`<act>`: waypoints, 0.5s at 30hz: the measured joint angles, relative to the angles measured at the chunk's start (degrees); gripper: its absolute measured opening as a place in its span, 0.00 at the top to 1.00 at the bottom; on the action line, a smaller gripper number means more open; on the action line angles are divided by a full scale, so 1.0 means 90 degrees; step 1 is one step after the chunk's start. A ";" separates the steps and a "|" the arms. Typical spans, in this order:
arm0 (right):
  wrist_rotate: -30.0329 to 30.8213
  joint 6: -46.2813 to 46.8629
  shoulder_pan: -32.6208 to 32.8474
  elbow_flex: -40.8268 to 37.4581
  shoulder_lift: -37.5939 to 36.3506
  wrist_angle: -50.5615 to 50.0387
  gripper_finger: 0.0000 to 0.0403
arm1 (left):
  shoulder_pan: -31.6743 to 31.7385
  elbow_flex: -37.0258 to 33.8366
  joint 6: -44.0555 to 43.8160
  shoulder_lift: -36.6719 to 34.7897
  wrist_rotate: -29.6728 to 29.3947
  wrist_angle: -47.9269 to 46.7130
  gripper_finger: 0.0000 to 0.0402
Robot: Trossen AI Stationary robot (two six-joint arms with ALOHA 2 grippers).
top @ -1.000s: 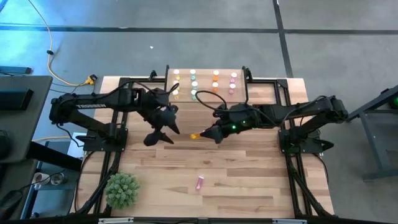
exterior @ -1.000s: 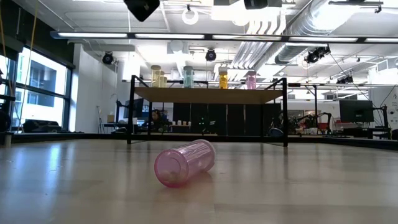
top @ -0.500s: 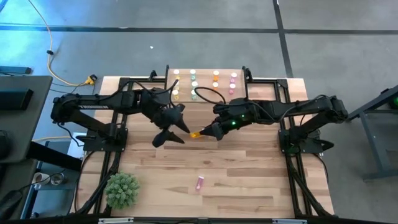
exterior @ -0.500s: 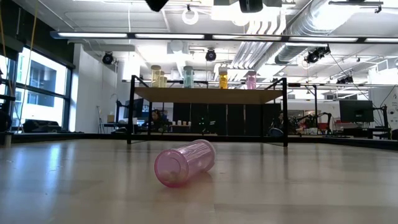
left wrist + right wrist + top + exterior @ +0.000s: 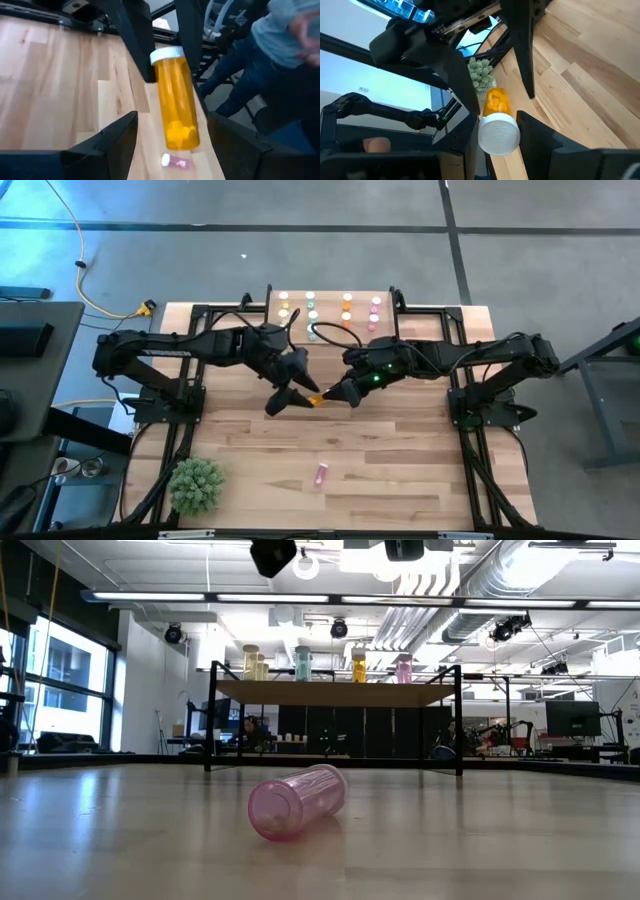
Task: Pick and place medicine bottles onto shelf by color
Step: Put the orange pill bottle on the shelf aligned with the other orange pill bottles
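Note:
An orange medicine bottle (image 5: 175,105) with a white cap hangs high above the table's middle, with my right gripper (image 5: 328,394) shut on it. My left gripper (image 5: 293,398) is open. Its fingers (image 5: 116,141) stand on either side of the bottle's bottom end with gaps between, touching nothing. A pink bottle (image 5: 321,473) lies on its side on the table nearer the front edge. The shelf (image 5: 330,330) stands at the table's far edge with several bottles upright on it in colour columns. My right gripper pinches the orange bottle's white cap end (image 5: 485,135) between its two fingers. The fingers come from the table's right, slanting down, and lie along the bottle. The bottle sticks out past the fingertips toward my left gripper, lifted clear of the table.
A small green plant (image 5: 195,485) stands at the table's near left corner. In the left wrist view, people (image 5: 280,55) show beyond the table. Bare wood (image 5: 400,470) lies around the pink bottle.
My left gripper has moved toward the table's right, up to the orange bottle, and has rolled as it went; its open fingers now flank the bottle's bottom end. The bottle stays held above the table.

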 joint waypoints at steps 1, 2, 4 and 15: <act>-0.0002 0.0000 0.0000 0.0000 0.0000 0.0000 0.74 | 0.0002 0.0000 -0.0054 0.0018 0.0078 0.0056 0.43; -0.0002 0.0000 0.0000 0.0000 0.0000 0.0003 0.74 | 0.0002 0.0000 -0.0076 0.0038 0.0189 0.0120 0.43; -0.0002 0.0000 -0.0020 0.0000 -0.0002 0.0002 0.74 | 0.0002 0.0002 -0.0089 0.0083 0.0316 0.0120 0.43; -0.0005 0.0001 -0.0078 0.0000 -0.0005 0.0002 0.74 | 0.0005 0.0000 -0.0137 0.0116 0.0242 0.0129 0.48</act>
